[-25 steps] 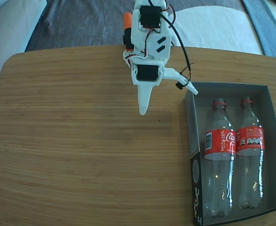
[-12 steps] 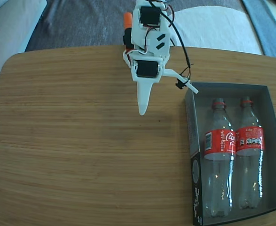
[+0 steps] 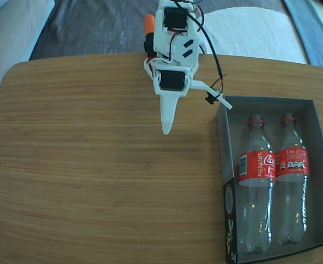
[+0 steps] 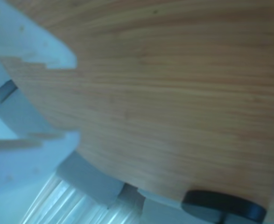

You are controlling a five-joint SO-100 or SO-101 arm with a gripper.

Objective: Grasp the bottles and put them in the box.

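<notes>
The tabletop [image 3: 95,181], a wide slab of pale wood grain, took up most of the fixed view and lay bare on its left and middle. The box [image 3: 315,165] sat at its right edge, near the front corner, its dark grey walls open to the camera and its black printed panel facing left. Both bottles [image 3: 256,181] lay inside it side by side, touching or nearly so, necks pointing toward the far side of the tabletop and red labels about level with each other. Judged from that, the task looked done, with nothing left to grasp on the wood.

The arm [image 3: 175,38] stood at the far edge, left of the box. Its gripper [image 3: 197,118] was open and empty: its fingers slanted down toward the front, the wrist camera's bracket stuck out to the right, its tip just beside the box's far left corner. The wrist view showed mostly blurred wood grain, with the two pale fingers at its left side, and nothing held.

The risk lay in that camera bracket. Any swing to the right or drop from there could catch the cardboard wall, and so light a box might slide or tip and roll a bottle. The loose black cable [image 3: 213,60] hanging by the gripper could snag the corner as well.
</notes>
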